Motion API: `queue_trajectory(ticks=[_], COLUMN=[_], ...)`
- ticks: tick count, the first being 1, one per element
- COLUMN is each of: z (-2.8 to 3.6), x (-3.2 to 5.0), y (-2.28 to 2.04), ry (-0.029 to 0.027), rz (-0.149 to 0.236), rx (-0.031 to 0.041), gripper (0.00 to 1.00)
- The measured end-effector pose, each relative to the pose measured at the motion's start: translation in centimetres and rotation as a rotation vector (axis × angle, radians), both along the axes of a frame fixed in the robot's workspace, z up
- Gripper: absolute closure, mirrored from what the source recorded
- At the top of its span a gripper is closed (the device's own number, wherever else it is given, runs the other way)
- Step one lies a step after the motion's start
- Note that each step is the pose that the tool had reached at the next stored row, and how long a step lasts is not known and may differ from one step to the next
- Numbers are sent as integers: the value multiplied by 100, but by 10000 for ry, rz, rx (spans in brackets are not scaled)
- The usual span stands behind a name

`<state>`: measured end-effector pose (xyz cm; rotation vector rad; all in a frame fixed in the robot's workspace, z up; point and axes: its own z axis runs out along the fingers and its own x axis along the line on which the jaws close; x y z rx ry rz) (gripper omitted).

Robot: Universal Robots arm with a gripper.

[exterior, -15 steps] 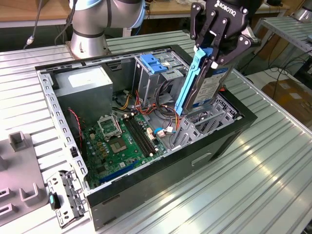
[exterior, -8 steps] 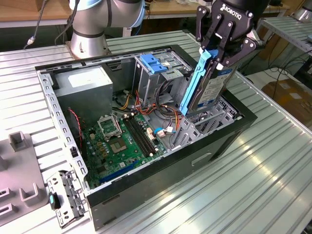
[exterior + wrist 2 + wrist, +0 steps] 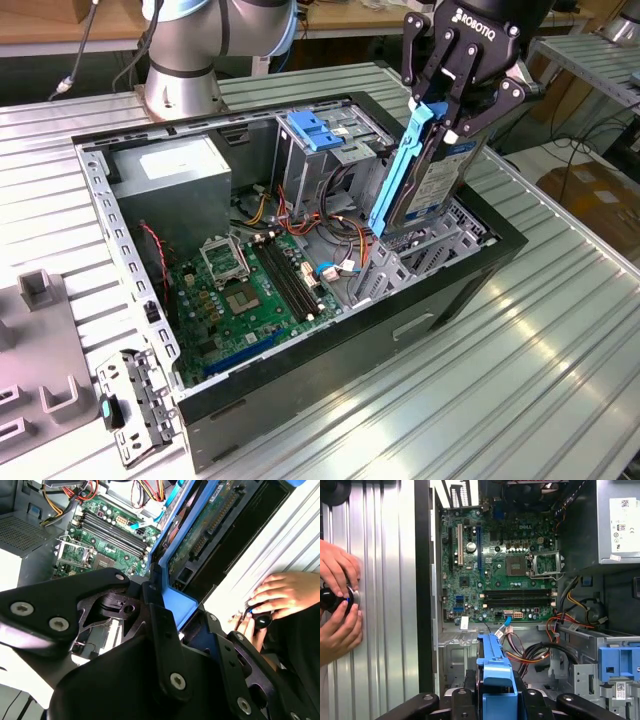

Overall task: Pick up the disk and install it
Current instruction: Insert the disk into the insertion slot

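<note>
The disk [image 3: 440, 180], a silver drive in a blue plastic carrier [image 3: 400, 170], hangs tilted on edge over the drive bay at the exterior view's right end of the open computer case [image 3: 330, 345]. My gripper [image 3: 452, 118] is shut on its upper end, and the lower end reaches down among the metal bay rails. In the second wrist view the disk's green circuit side [image 3: 210, 525] and the blue carrier [image 3: 175, 605] run out from between the black fingers [image 3: 160, 630]. In the first wrist view the carrier [image 3: 495, 675] sits between the fingers, over the drive bay.
Inside the case are a grey power-supply box [image 3: 180, 175], orange and red cables [image 3: 330, 225] and a tall metal bay with a blue latch [image 3: 315, 130]. A person's hands [image 3: 337, 600] hold a black knob beside the case. Grey fixtures [image 3: 40, 340] and a loose metal panel [image 3: 135, 405] lie beside the case.
</note>
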<state>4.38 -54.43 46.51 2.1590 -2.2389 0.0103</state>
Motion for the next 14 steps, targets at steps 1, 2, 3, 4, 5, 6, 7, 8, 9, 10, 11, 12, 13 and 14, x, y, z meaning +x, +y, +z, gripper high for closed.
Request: queue_trajectory(ticks=[1,2,3,4,5,6,7,8,9,10,11,12,13,14], z=[0,0,-1,-3,-6,-11,-15,-24,-30,-35,-46,-53,-60,-68], x=[0,0,1,3,7,12,17,33,48,65,93,109,124,135], y=[0,0,-1,-5,-12,-24,-31,-38,-39,-39,-41,-42,-43,-46], ry=[0,0,0,0,-1,0,-1,-1,0,0,0,0,0,0], rz=[0,0,-1,0,1,0,0,0,0,0,0,0,0,5], rx=[0,0,-1,0,0,0,0,0,-3,-12,-19,-24,-27,-42], gripper=[63,63,63,63,63,63,63,63,63,63,63,63,63,63])
